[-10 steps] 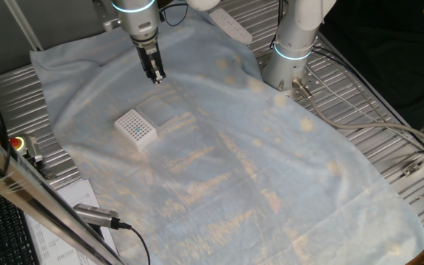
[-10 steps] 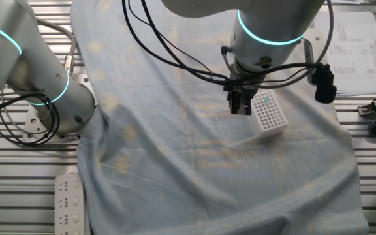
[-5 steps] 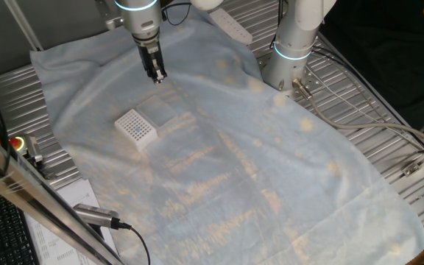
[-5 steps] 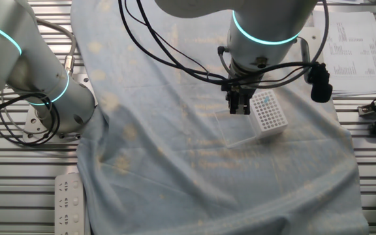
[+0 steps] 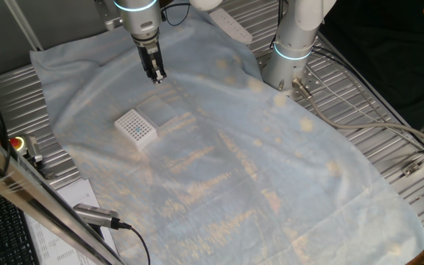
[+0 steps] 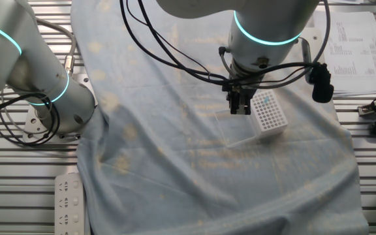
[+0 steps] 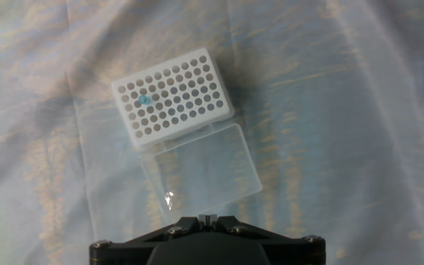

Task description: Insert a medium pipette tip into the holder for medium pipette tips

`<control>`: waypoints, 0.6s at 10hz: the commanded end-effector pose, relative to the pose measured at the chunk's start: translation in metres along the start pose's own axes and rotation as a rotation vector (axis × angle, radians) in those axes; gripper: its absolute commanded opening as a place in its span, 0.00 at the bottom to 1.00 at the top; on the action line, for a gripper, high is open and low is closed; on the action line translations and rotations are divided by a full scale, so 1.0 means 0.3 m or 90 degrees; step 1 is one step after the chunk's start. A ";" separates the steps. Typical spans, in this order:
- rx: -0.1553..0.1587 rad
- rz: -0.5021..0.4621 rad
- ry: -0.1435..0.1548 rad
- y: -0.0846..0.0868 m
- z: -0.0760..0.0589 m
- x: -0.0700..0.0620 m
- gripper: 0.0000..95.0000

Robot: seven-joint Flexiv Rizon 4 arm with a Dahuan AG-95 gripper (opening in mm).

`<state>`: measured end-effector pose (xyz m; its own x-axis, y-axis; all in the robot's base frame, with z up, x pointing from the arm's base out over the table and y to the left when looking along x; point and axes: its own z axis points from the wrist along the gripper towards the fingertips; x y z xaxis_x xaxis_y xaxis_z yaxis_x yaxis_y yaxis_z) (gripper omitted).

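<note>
The holder for medium pipette tips (image 7: 172, 94) is a white block with a grid of dark holes; it lies on the pale cloth, also seen as the holder (image 5: 136, 126) and the holder (image 6: 269, 112). A teal medium pipette tip (image 7: 144, 98) sits in one hole near a corner. A clear lid (image 7: 201, 165) lies flat against the block's side. My gripper (image 7: 208, 218) hovers above the lid's near edge, jaws shut, with nothing visible between them. In the fixed views the gripper (image 5: 156, 75) hangs behind the block, and the gripper (image 6: 241, 108) is just left of it.
A second arm's base (image 5: 293, 46) stands at the back right, seen as the base (image 6: 44, 88) on the left. A white power strip (image 6: 67, 202) lies off the cloth edge. Papers (image 6: 351, 49) and cables lie on the metal bench around the wrinkled cloth (image 5: 234, 169).
The wrist shifted very slightly. The gripper stays shut over the clear lid, and the holder and lid have not moved.
</note>
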<state>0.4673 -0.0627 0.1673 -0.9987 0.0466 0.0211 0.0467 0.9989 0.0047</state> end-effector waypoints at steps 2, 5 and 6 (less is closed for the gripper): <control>0.000 0.002 0.000 -0.001 0.000 0.001 0.00; 0.000 0.000 0.000 -0.001 0.001 0.001 0.00; 0.000 -0.001 0.000 -0.001 0.001 0.001 0.00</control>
<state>0.4671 -0.0628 0.1668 -0.9987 0.0466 0.0213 0.0467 0.9989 0.0041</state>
